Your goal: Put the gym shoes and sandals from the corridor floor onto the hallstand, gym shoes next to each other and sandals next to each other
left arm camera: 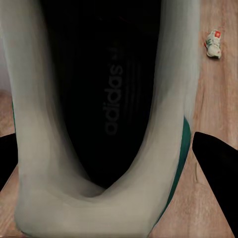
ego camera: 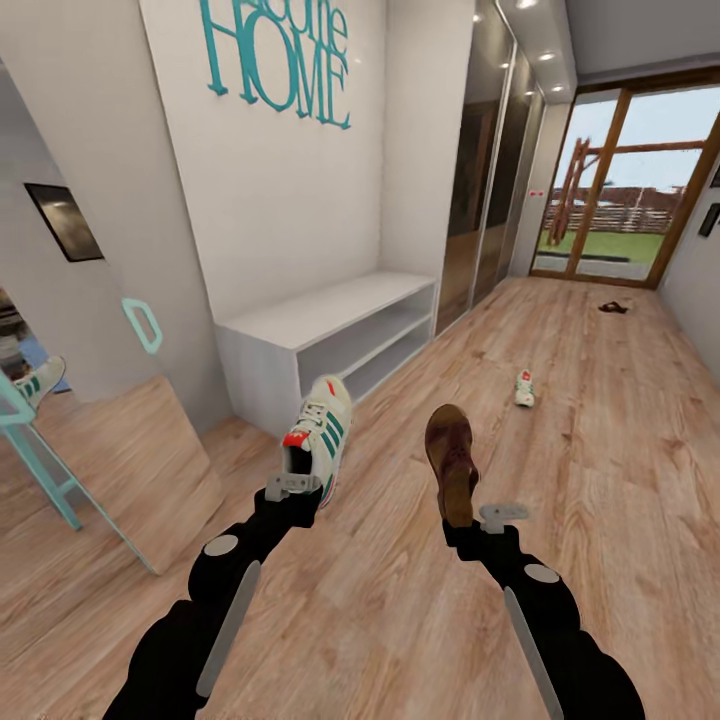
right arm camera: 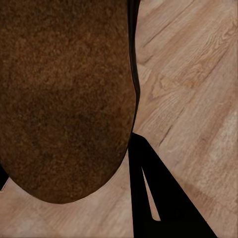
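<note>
My left gripper (ego camera: 298, 484) is shut on the heel of one gym shoe (ego camera: 322, 428), white with green stripes and a red tongue tab, held toe-up above the wood floor (ego camera: 600, 480). In the left wrist view this shoe's dark insole (left arm camera: 106, 94) sits between the fingers (left arm camera: 218, 168). My right gripper (ego camera: 470, 516) is shut on a dark brown sandal (ego camera: 450, 450), seen close as a brown sole (right arm camera: 64, 94). The second gym shoe (ego camera: 524, 388) (left arm camera: 214, 43) lies on the floor ahead to the right. The second sandal (ego camera: 613, 307) lies far down the corridor. The hallstand with stepped wall shelves is out of view.
A plain low white shelf unit (ego camera: 300, 318) with two open levels stands against the wall under teal "HOME" letters (ego camera: 285, 60). A mirror (ego camera: 90, 440) leans at the left. Dark sliding wardrobe doors (ego camera: 490, 170) line the wall beyond, and a glazed door (ego camera: 625, 190) ends the corridor.
</note>
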Robot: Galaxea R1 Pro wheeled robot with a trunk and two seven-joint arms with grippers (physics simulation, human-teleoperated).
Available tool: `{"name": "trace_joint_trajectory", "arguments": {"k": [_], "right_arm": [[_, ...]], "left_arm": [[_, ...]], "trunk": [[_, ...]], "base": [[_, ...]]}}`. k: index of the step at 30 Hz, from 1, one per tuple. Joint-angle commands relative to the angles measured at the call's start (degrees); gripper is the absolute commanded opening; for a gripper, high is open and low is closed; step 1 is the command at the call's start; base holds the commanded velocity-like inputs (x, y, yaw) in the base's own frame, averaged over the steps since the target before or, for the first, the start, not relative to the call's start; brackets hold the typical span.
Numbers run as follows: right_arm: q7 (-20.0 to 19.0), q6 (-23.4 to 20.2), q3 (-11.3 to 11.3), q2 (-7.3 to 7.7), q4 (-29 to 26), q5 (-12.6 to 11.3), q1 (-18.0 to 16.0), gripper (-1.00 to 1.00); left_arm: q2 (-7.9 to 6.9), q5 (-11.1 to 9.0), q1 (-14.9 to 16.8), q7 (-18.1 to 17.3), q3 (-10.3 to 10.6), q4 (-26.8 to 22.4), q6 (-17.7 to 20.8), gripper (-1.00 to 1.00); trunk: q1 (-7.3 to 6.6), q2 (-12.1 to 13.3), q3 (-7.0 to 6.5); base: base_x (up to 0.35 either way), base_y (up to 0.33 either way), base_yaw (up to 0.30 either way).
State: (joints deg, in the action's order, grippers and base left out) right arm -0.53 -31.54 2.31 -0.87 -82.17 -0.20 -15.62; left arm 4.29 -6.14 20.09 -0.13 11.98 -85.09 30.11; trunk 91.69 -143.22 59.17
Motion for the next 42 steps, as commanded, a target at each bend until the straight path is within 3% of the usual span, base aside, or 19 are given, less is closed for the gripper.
{"name": "trace_joint_trajectory", "arguments": {"k": [1,15,24,42], "right_arm": [[0.0,-0.4,0.0,-0.01,-0.1,-0.2,0.0,-1.00],[0.0,-0.4,0.0,-0.01,-0.1,-0.1,0.0,-1.00],[0.0,-0.4,0.0,-0.01,-0.1,-0.1,0.0,-1.00],[0.0,-0.4,0.0,-0.01,-0.2,-0.1,0.0,-1.00]], "left_arm": [[0.02,-0.5,0.1,0.0,0.0,0.0,0.3,-1.00],[0.03,-0.5,0.0,0.0,0.0,-0.1,0.4,-1.00],[0.02,-0.5,0.0,0.0,0.0,-0.1,0.4,-1.00],[0.02,-0.5,0.0,0.0,0.0,-0.1,0.4,-1.00]], "trunk": [[-0.01,0.0,-0.01],[-0.01,0.0,-0.89],[-0.01,0.0,-1.46],[-0.01,0.0,-2.59]], "base": [[0.000,0.000,0.235],[-0.006,0.000,0.235],[-0.241,0.000,0.235],[-0.061,0.000,0.235]]}}
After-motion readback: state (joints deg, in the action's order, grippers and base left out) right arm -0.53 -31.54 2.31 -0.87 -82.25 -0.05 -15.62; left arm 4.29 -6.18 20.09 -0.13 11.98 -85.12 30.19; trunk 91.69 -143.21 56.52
